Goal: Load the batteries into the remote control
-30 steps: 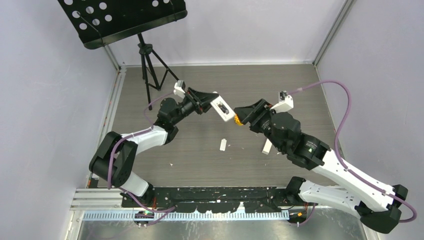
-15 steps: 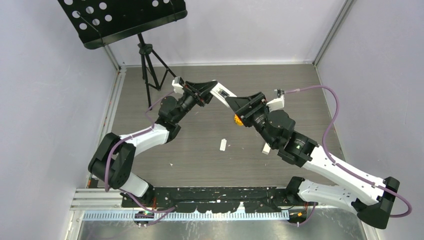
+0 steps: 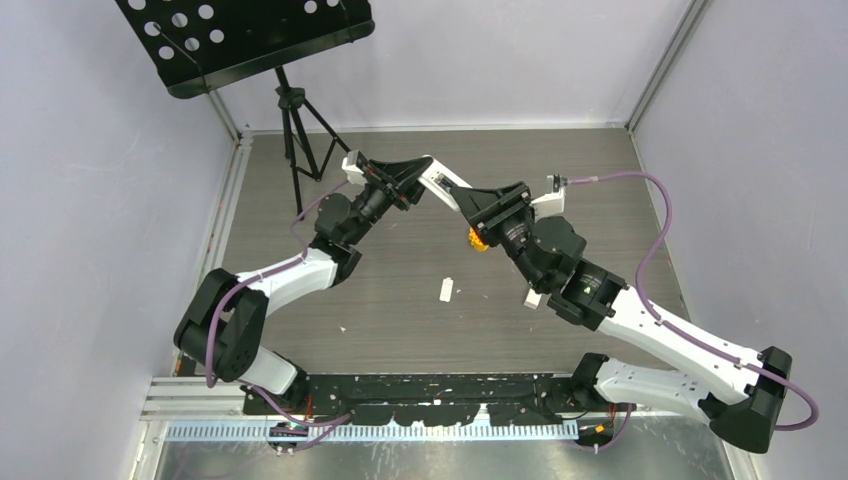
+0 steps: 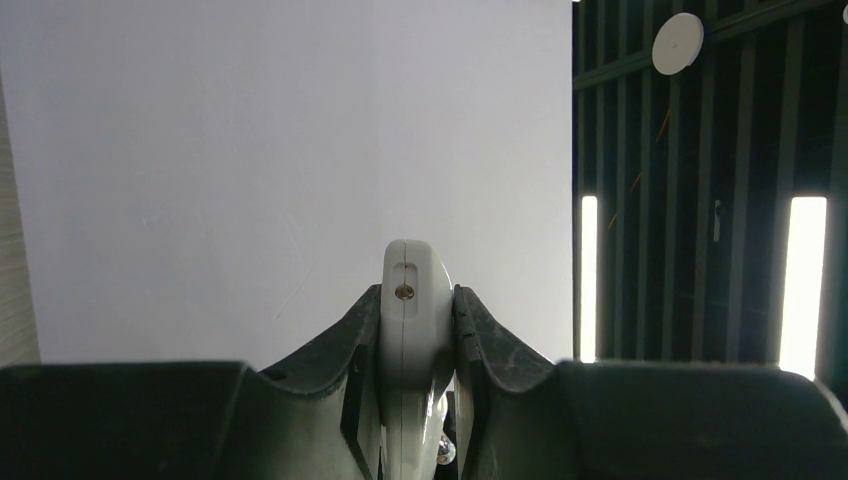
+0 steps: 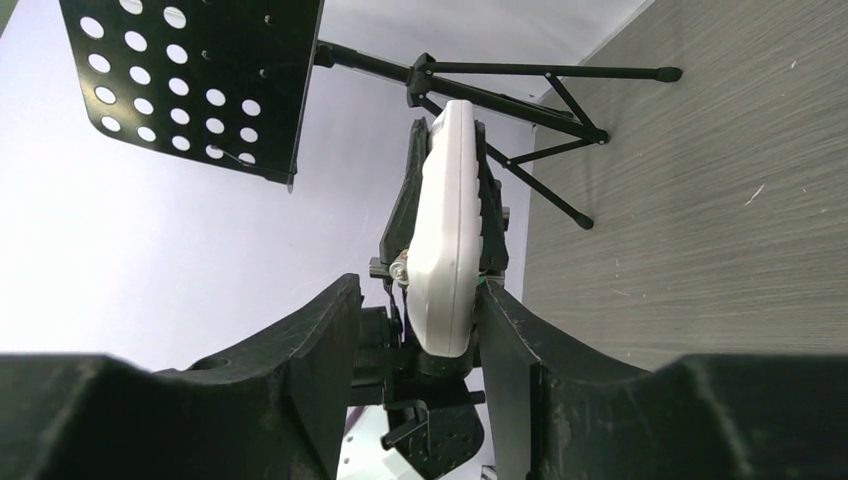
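Clamped remote [image 5: 450, 220] in L gripper [image 4: 417, 292], above desk [image 3: 400, 290]; straddled its free end w/ R gripper [image 5: 418, 292], jaws apart. Couldn't make out batteries. Risked twisting remote out of L grip if closed off-centre.

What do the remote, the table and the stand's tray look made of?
The remote looks like moulded plastic: off-white, smooth, with a soft sheen. The table is matt grey with a wood-grain pattern, probably laminate, though it could be real wood. The tray is thin, black and punched with round holes, so likely painted sheet metal.
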Tool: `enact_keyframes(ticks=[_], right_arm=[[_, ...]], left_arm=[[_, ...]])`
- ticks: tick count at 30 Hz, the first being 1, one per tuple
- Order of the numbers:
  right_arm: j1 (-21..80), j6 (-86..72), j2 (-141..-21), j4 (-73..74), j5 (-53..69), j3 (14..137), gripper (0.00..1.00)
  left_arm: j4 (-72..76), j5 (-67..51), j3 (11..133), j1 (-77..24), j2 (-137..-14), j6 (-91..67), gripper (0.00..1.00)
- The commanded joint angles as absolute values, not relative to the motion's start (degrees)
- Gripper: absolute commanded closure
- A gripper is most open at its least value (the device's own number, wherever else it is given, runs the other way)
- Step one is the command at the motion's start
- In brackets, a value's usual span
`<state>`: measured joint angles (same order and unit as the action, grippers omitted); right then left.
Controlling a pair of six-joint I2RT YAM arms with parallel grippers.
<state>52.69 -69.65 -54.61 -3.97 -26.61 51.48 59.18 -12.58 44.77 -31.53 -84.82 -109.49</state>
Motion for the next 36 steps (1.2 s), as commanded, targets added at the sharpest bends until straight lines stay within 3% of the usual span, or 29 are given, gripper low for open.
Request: enact_keyframes(ticks=[1, 17, 36], right_arm=[[51.8, -71.5, -55.8, -7.2, -28.9, 52.2, 0.51], [48.3, -73.8, -58.6, 3.1, -26.4, 53.5, 0.72], [46.7, -59.8, -61.9, 23.2, -23.9, 50.4, 0.72]], left_arm=[[65.2, -12.1, 46.1, -32.1, -84.4, -110.6, 1.0], [66.9, -14.8, 48.9, -32.7, -85.7, -108.6, 1.0], [65.6, -23.6, 52.3, -32.7, -83.9, -94.4, 1.0]])
